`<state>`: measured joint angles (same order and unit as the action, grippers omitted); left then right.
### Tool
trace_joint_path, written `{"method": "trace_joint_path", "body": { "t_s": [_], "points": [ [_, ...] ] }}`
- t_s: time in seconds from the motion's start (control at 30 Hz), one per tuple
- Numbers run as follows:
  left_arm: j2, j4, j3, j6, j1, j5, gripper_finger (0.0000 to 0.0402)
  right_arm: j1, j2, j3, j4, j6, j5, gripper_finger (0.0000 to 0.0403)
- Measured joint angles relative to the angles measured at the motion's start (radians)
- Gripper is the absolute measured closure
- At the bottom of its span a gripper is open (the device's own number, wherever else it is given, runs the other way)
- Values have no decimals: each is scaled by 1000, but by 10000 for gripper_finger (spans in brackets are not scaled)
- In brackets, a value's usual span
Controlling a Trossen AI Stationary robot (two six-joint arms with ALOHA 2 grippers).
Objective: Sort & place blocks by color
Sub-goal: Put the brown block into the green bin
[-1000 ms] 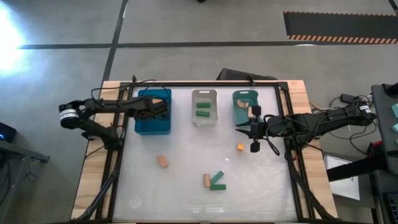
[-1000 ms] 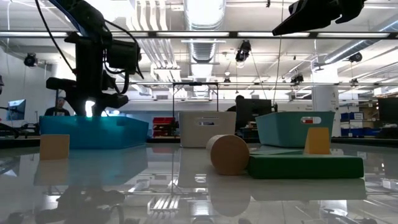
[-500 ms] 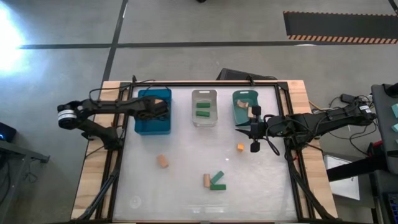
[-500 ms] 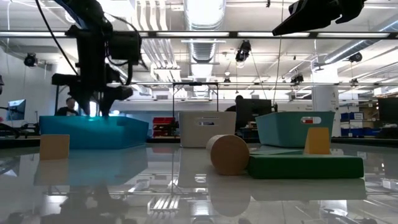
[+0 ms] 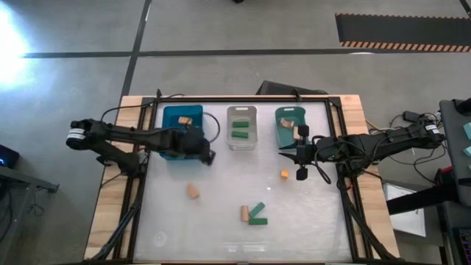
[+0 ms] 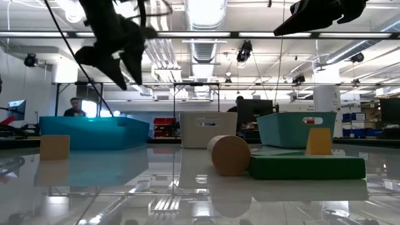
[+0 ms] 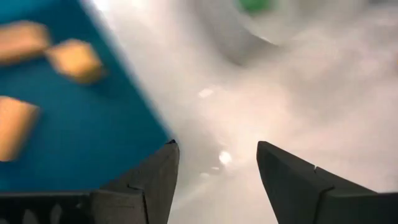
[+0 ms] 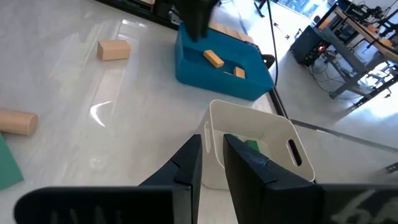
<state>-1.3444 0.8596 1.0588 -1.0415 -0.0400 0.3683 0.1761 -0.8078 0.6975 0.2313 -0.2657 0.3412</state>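
The sort is looking a bit past halfway: tan blocks are lying in the blue bin [image 5: 181, 125], green blocks [image 5: 240, 129] are sitting in the clear bin [image 5: 241, 112], and the teal bin [image 5: 282, 126] is holding a few pale or orange pieces that are hard to tell apart from above. Five blocks are waiting loose on the surface [image 5: 221, 228]: a tan block [image 5: 193, 191] toward the left, a small orange cube [image 5: 284, 174] near the right arm, and a tan cylinder [image 5: 244, 213] and two green bars [image 5: 257, 216] nearer the front edge. The left claw [image 5: 207, 152] is hanging empty with its fingers spread apart, just beside the blue bin's near right corner, the arm reaching across from the left side; from its wrist the bin's corner and bare surface are showing between the fingers. The right claw [image 5: 300, 156] is waiting closed and empty in front of the teal bin, near the orange cube.
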Motion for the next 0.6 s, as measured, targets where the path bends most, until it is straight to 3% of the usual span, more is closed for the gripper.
{"method": "trace_joint_path", "body": {
  "t_s": [0.2,0.37,0.6],
  "points": [
    [-6,-181,-3,0,-164,-109,201,0,0,0,-1,-6,0,346],
    [-24,-211,-11,-4,-288,-129,201,0,0,0,-2,-5,0,346],
    [-74,-212,-48,-391,-357,-101,201,0,0,0,-5,4,0,346]
  ]
}}
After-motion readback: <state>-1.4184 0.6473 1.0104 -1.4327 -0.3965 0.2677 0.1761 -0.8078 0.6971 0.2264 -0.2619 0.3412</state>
